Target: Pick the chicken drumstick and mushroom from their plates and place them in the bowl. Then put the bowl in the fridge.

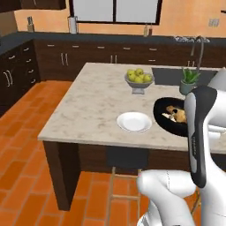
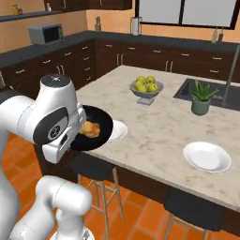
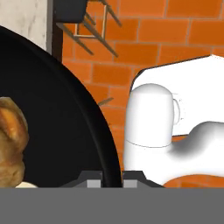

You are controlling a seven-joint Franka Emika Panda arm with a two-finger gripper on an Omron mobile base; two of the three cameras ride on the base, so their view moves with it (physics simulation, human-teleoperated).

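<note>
The black bowl [image 1: 164, 115] [image 2: 100, 123] hangs in the air at the counter's near edge, over the brick floor. My gripper [image 3: 112, 180] is shut on its rim [image 3: 101, 139], one tip on each side. The golden-brown chicken drumstick [image 1: 177, 113] [image 2: 90, 129] [image 3: 10, 139] lies inside, with a pale bit of mushroom [image 3: 26, 185] beside it. My own arm hides the hand in the left base view. One white plate [image 1: 134, 121] [image 2: 121, 129] sits on the counter just behind the bowl, and a second plate [image 2: 206, 156] lies further right. The fridge is out of view.
A grey footed bowl of yellow-green fruit [image 1: 139, 80] [image 2: 146, 87] and a potted plant [image 1: 190, 82] [image 2: 201, 99] stand on the island near the sink [image 2: 211, 91]. Dark stools [image 1: 127, 159] [image 2: 92, 167] are tucked under the counter edge. Dark cabinets line the walls.
</note>
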